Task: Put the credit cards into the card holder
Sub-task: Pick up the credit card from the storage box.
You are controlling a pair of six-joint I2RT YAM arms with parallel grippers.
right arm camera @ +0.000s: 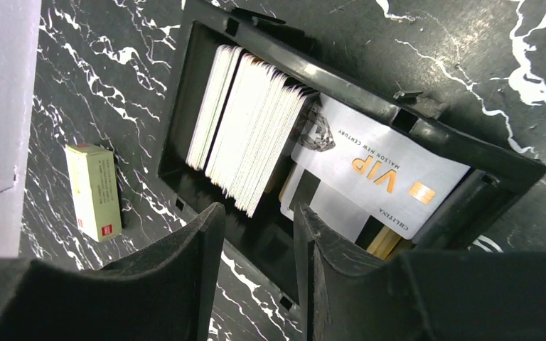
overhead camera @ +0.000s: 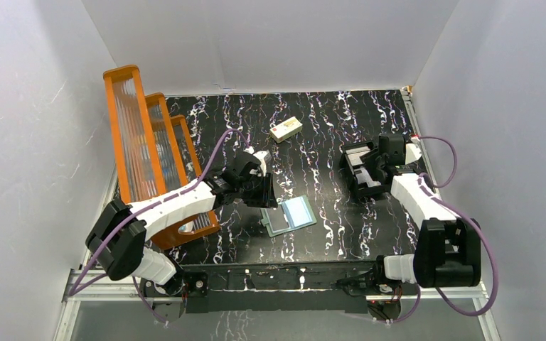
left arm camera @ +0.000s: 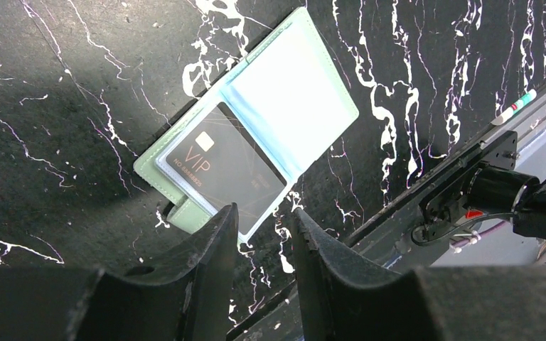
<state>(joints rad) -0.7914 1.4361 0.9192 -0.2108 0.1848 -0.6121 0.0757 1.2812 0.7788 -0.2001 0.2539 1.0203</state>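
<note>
Black marbled bench (overhead camera: 313,128) carries card holder (overhead camera: 289,215), lying open. In black tray (right arm camera: 174,106), right of and beyond card holder, credit cards (right arm camera: 245,135) stand on edge. Your right gripper (right arm camera: 259,234) hangs over them, narrow gap, empty: nearer arm. Your left gripper (left arm camera: 264,234) over card holder, narrow gap, empty.

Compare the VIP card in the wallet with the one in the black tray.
The dark card in the card holder has pale lettering; the white card in the black tray has orange lettering. The dark card lies flat; the white card rests on other cards. Both read VIP.
</note>
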